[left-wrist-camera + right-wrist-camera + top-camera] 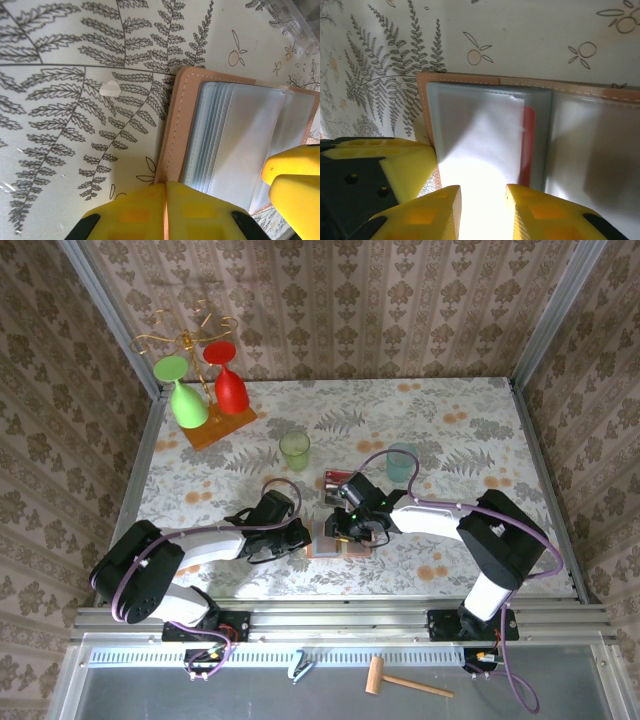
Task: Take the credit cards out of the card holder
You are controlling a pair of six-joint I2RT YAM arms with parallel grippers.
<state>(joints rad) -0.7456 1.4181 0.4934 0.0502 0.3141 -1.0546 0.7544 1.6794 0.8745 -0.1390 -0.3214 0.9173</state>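
The salmon-pink card holder lies open on the floral table, its clear grey-blue pockets facing up. A red credit card sits inside a pocket by the fold, with just its edge showing. A clear plastic box with red and dark contents stands on the table behind the holder. My left gripper is shut, its tips resting on the holder's stitched left edge. My right gripper hovers over the left pocket page, jaws apart with nothing between them.
A pale green cup and a pale blue cup stand behind the holder. A wire rack on an orange base holds a green and a red glass at the back left. A wooden mallet lies below the table's front rail.
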